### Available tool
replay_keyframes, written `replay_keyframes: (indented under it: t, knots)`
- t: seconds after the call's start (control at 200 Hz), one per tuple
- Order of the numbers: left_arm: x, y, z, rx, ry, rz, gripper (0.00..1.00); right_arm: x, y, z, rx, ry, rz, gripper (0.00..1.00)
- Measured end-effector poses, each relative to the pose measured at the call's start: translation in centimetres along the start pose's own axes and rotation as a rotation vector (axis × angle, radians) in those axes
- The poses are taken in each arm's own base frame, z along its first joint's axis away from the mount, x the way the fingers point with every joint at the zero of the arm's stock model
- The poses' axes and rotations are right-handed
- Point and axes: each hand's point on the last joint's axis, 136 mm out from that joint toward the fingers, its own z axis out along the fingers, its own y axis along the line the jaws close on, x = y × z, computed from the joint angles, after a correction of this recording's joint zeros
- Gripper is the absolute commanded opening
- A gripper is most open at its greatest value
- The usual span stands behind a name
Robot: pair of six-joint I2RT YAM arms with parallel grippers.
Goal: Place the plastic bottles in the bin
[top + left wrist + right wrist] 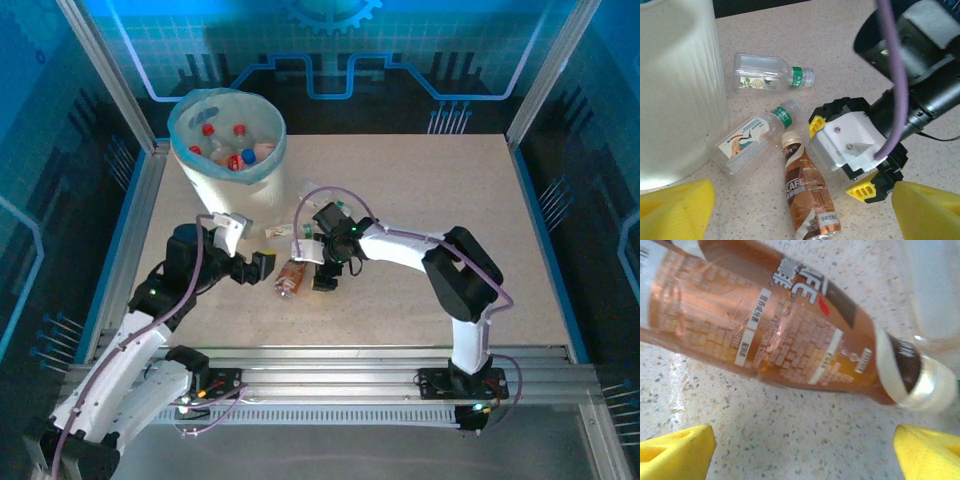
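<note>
Speckled tabletop carries a brown coffee bottle (pixel 807 200) lying flat, an orange-labelled clear bottle (pixel 752 137) at its neck and another clear bottle (pixel 765 77) beyond, all beside the bin (pixel 675 90). The right gripper (pixel 800 452) sits just beside the brown bottle, spread wide. The left gripper (pixel 262 266) gapes wide nearby.

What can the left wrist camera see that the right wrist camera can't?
The left wrist view has the big round white bin, a clear plastic bottle with a green cap lying farther off, and the right gripper, open, seen from outside. The right wrist view gives a close look at the small print on the label, with the right gripper's own yellow pads at the bottom corners. Both have the brown plastic coffee bottle lying on the speckled table.
</note>
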Motion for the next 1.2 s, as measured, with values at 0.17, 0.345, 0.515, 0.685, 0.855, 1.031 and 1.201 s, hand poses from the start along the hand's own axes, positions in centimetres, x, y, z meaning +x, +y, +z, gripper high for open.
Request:
replay_keyframes:
  t: [0.17, 0.345, 0.515, 0.685, 0.855, 1.031, 1.201]
  knots:
    - [-0.4, 0.7, 0.8, -0.036, 0.095, -0.121, 0.84, -1.7, -0.9, -4.4, 0.071, -0.078, 0.143, 0.92]
    - [2.7, 0.4, 3.2, -0.057, 0.281, -0.234, 0.85, -1.5, -2.9, -7.7, 0.12, -0.132, 0.374, 0.89]
    - [7.0, -1.2, 5.8, -0.065, 0.497, -0.239, 0.86, 1.5, -4.8, -9.7, 0.161, -0.13, 0.609, 0.9]
    - [9.6, -1.9, 8.0, -0.092, 0.639, -0.208, 0.86, 2.3, -4.8, -10.5, 0.167, -0.118, 0.7, 0.9]
    - [11.1, -1.2, 9.9, -0.142, 0.712, -0.208, 0.86, 2.2, -4.6, -11.5, 0.176, -0.129, 0.726, 0.91]
    - [13.4, -1.5, 11.4, -0.155, 0.784, -0.21, 0.85, 2.0, -4.6, -12.5, 0.196, -0.14, 0.745, 0.91]
    - [15.5, -2.8, 12.5, -0.134, 0.845, -0.188, 0.82, 1.9, -4.5, -13.2, 0.204, -0.155, 0.808, 0.92]
